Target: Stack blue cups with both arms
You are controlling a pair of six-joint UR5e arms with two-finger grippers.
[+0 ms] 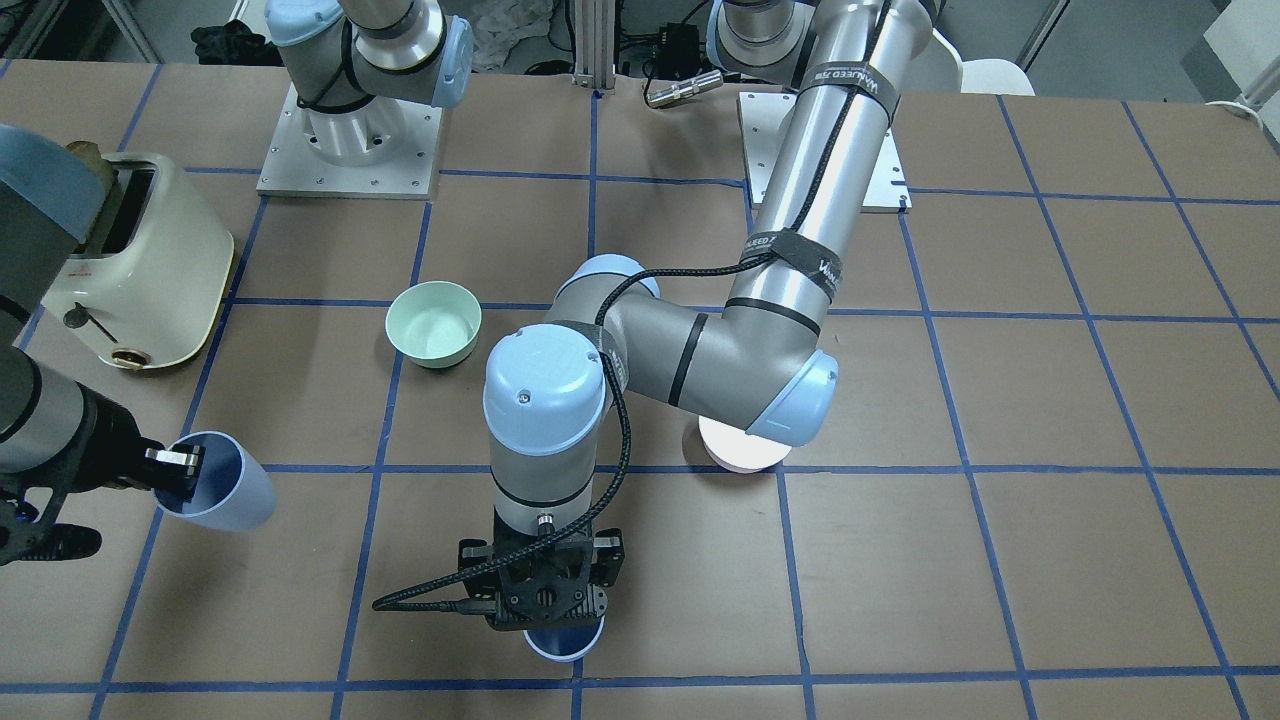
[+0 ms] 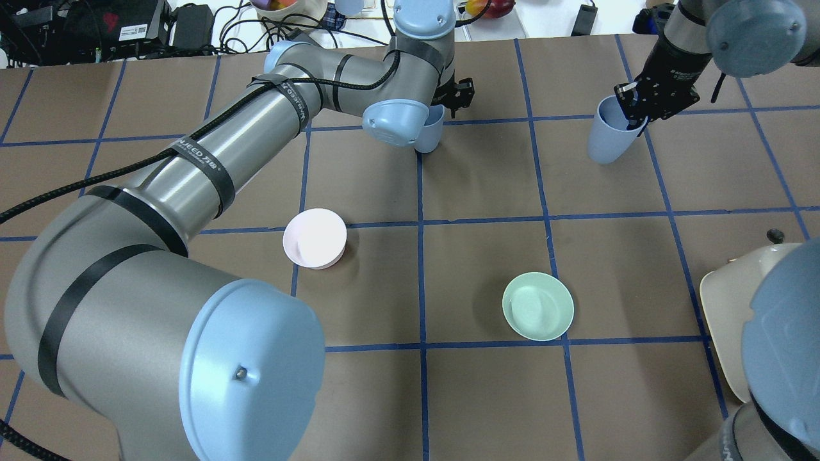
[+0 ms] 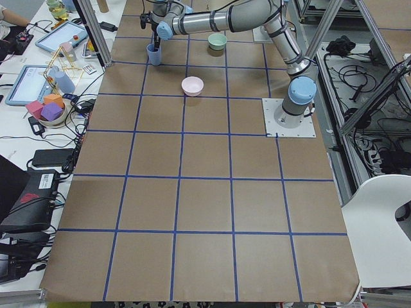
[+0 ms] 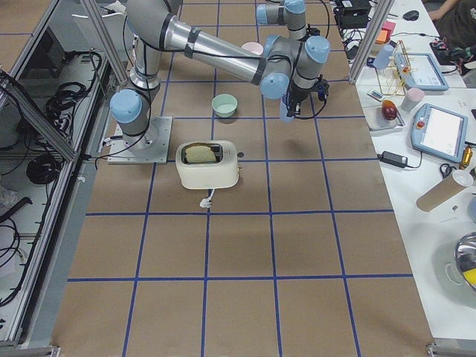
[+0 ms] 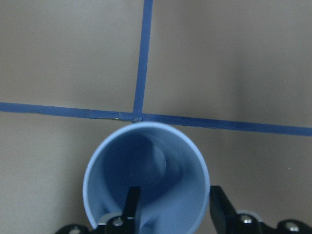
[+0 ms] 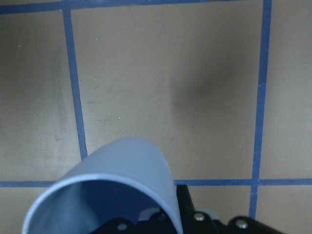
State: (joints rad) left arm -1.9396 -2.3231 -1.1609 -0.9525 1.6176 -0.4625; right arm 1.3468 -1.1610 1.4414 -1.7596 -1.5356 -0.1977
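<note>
Left claw [image 5: 174, 201], jaws apart astride the wall of standing blue cup [image 5: 146, 168]: opening to let go, leaving it on bench [image 5: 229, 58]; right claw [image 1: 180, 471], clamped on tilted blue cup [image 1: 228, 498], likely needs levelling.

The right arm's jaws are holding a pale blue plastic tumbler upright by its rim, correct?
No: that pale blue plastic tumbler is tilted, not upright, as the front-facing view shows. The right arm's jaws do hold it by its rim.
</note>
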